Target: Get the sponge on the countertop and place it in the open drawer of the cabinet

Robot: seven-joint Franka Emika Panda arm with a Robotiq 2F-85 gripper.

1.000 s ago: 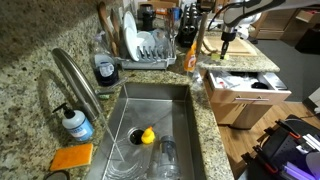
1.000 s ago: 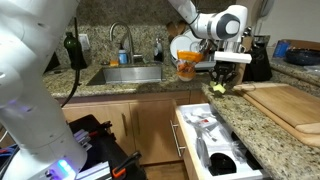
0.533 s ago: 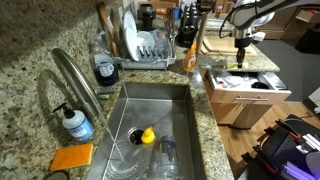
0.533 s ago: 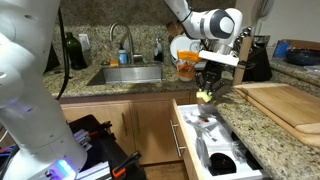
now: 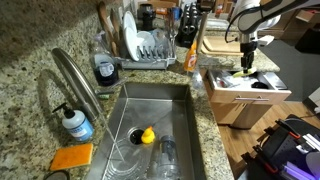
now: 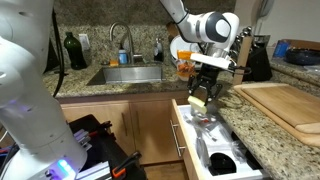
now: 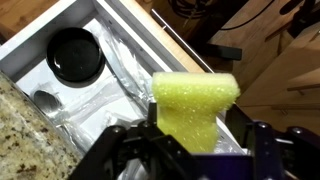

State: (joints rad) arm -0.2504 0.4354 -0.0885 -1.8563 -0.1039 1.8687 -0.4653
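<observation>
The gripper (image 5: pixel 247 68) is letting go of the sponge (image 5: pixel 247 71), a small yellow block at its opening fingers, and in this exterior view it hangs above the open drawer (image 5: pixel 247 96). A second ago it was farther back, over the countertop (image 5: pixel 28 108) by the cutting board; it has since come outward. The orange bottle (image 5: pixel 190 56) stands off to one side of it, with the sink (image 5: pixel 160 100) beyond that. In the other exterior view the gripper (image 6: pixel 200 97) has also shifted off the countertop (image 6: pixel 275 125) edge; the sponge (image 6: pixel 198 101) is now free of any surface, directly over the drawer (image 6: pixel 180 140) that juts from the cabinet (image 6: pixel 140 125). In the wrist view the sponge (image 7: pixel 192 105) fills the middle, let go by the dark fingers (image 7: pixel 130 150) opening on both sides. Beyond it lies the drawer's (image 7: pixel 60 30) pale inside, holding a round black item (image 7: pixel 75 55).
</observation>
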